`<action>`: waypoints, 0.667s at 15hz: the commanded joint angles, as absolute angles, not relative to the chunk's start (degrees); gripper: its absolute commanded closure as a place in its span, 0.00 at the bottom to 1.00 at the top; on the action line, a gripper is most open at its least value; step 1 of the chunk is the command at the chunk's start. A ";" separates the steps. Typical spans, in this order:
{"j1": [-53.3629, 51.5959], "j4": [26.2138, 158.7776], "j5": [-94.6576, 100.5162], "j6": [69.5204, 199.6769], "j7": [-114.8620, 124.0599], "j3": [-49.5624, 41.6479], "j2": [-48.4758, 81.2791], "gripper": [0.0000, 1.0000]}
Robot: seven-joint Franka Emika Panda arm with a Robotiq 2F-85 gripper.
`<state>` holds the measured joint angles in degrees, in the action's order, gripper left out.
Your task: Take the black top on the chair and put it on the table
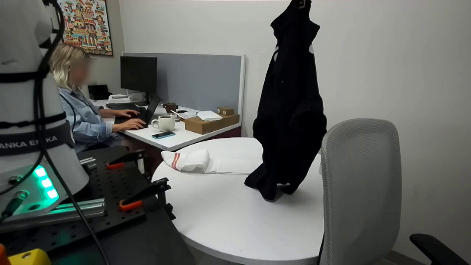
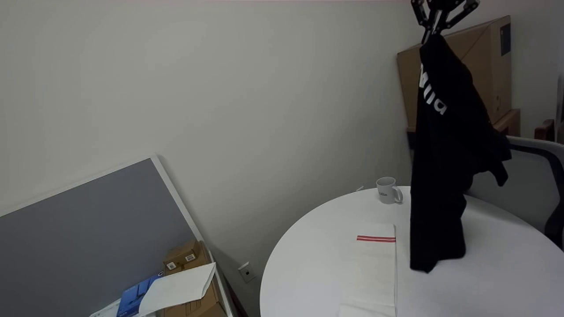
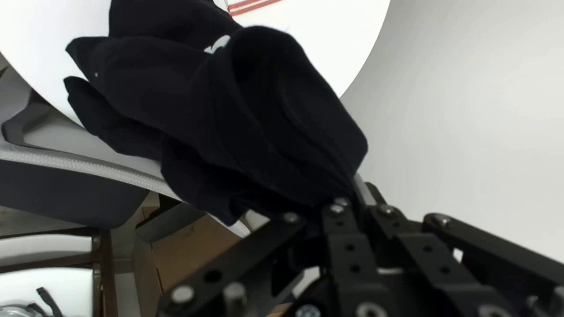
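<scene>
While my gripper [image 2: 431, 36] pinches the black top [image 2: 443, 167] by its upper end, jaws closed, its long axis hangs roughly vertical below; table [image 2: 313, 264] lies underneath, so I'd probably lower next.

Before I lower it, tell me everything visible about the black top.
The black top is limp, matte-looking fabric with white lettering. The gripper, closed on its upper end, holds it up; the rest drapes in long folds, its uneven lower part over the white round table. Whether it touches the table or office chair is unclear.
</scene>
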<state>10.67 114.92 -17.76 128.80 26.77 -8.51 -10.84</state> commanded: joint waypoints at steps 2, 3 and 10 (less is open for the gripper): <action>10.44 110.23 -15.69 130.04 28.82 -7.50 -10.19 0.92; 10.47 109.45 -16.02 130.25 29.04 -7.52 -10.44 0.92; 11.18 107.24 -16.77 129.20 28.03 -8.65 -14.02 0.93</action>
